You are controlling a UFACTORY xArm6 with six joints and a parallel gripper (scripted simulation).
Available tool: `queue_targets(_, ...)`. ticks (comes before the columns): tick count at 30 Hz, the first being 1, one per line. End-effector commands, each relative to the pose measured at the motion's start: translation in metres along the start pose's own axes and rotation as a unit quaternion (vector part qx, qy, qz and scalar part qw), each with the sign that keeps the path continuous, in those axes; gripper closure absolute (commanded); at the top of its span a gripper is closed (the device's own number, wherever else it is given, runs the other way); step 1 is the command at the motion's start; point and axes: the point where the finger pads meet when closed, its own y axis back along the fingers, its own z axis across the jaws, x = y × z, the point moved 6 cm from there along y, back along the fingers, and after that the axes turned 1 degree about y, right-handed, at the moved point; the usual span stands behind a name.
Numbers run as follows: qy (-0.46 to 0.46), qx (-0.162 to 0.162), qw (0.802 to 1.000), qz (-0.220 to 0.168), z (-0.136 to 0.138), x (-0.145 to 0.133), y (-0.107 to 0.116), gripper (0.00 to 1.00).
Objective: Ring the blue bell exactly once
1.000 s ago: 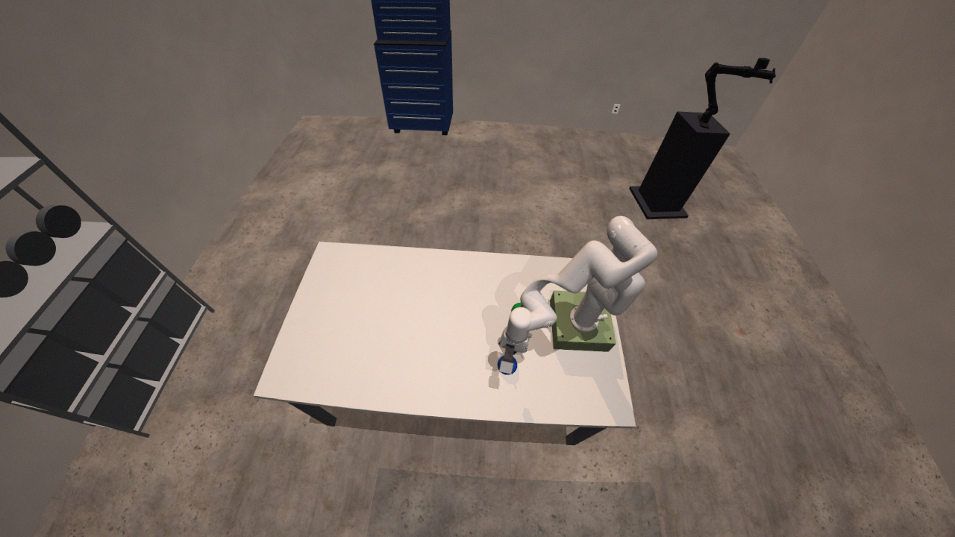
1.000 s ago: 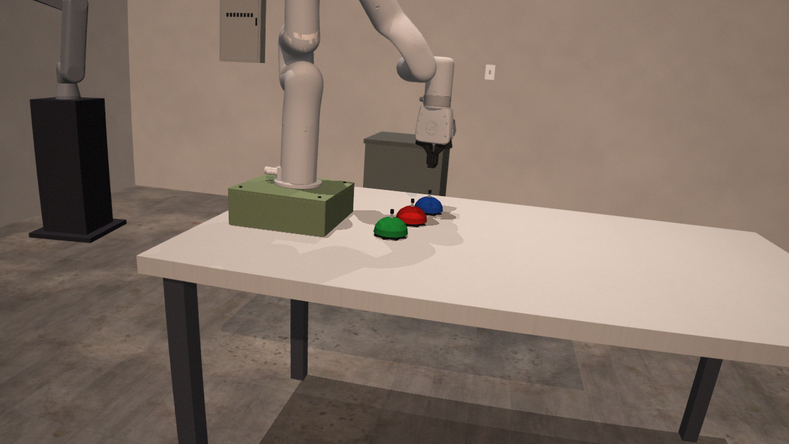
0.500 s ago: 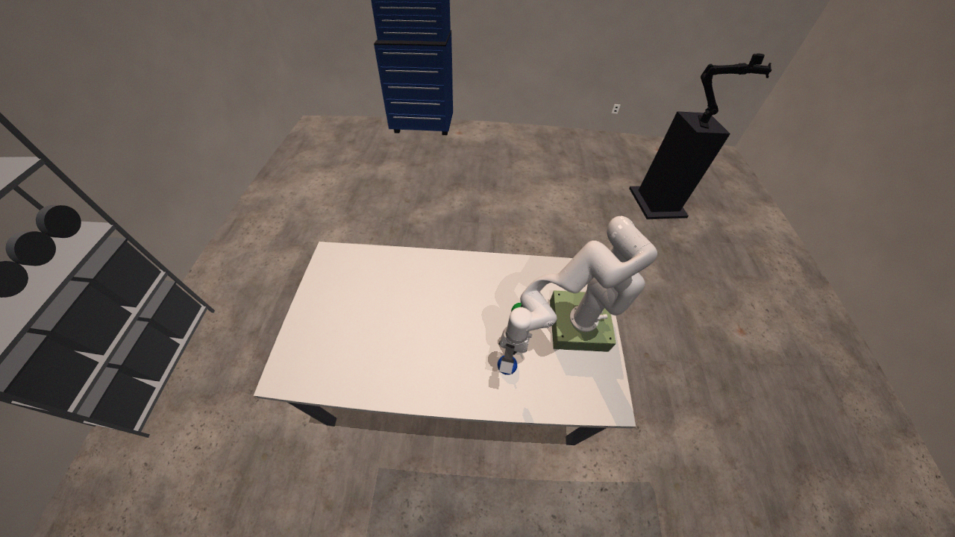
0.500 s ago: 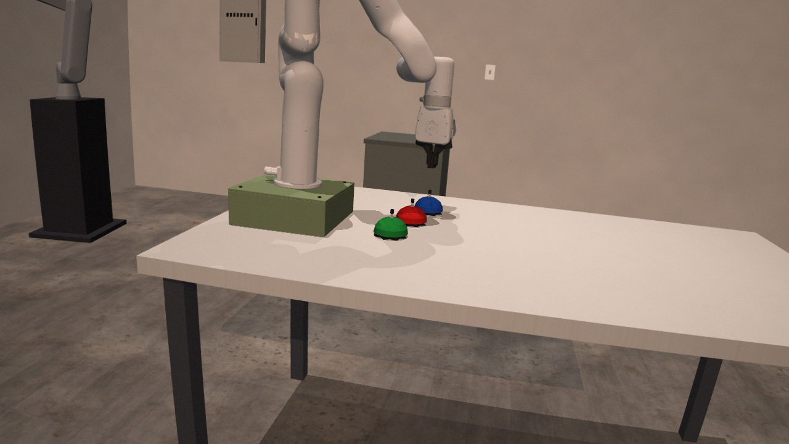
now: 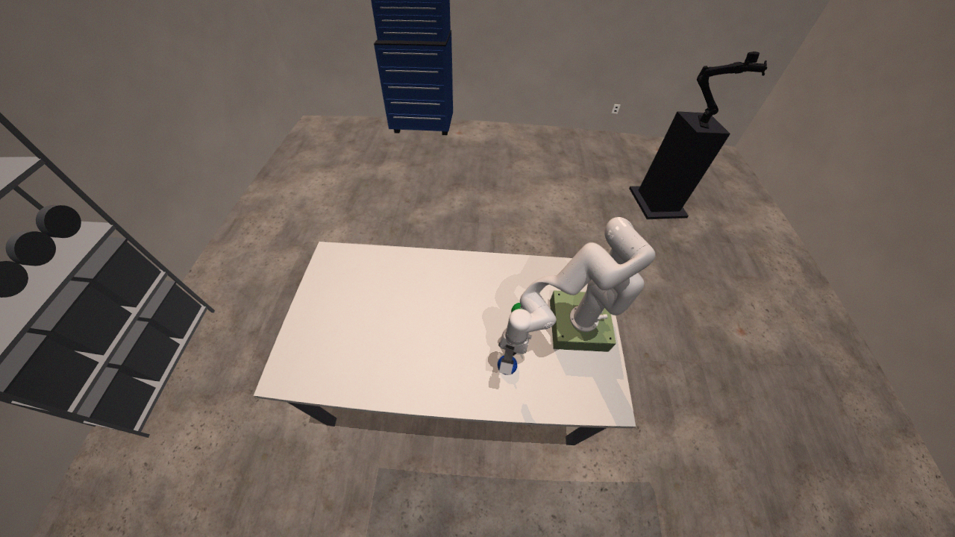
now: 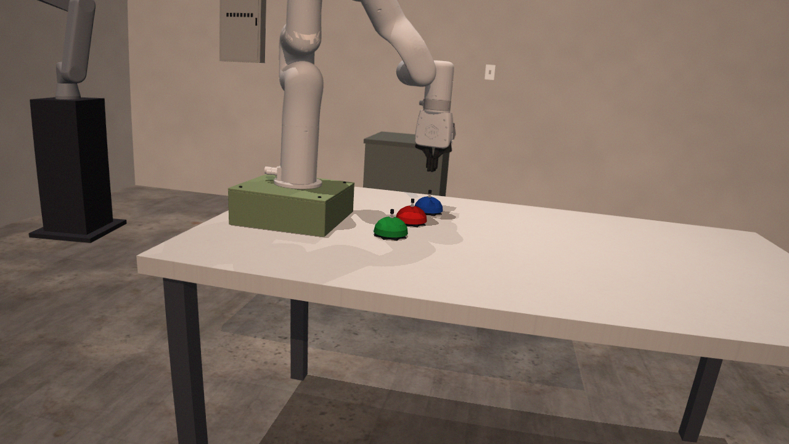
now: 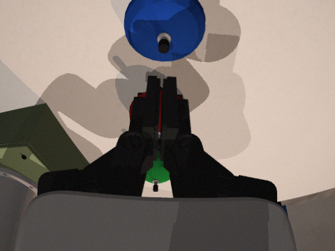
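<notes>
Three dome bells stand in a row on the white table. The blue bell (image 6: pixel 428 205) is the farthest from the green base, with its small black button (image 6: pixel 429 192) standing up on top. The red bell (image 6: pixel 411 214) is in the middle and the green bell (image 6: pixel 390 227) is nearest the camera. My gripper (image 6: pixel 433 164) is shut and empty, pointing straight down and hanging above the blue bell with a clear gap to its button. In the wrist view the blue bell (image 7: pixel 164 21) lies just ahead of the closed fingertips; the red bell is mostly hidden behind the fingers.
The arm's green base box (image 6: pixel 290 204) sits on the table close to the bells. A grey cabinet (image 6: pixel 404 161) stands behind the table. A black pedestal (image 6: pixel 72 167) with another arm stands at the far left.
</notes>
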Motion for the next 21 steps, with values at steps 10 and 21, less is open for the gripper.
queue_targets(10, 0.000, -0.002, 1.000, 0.002, 0.001, 0.001, -0.018, 1.00)
queue_targets(21, 0.000, -0.002, 1.000, 0.002, 0.001, 0.002, -0.034, 1.00)
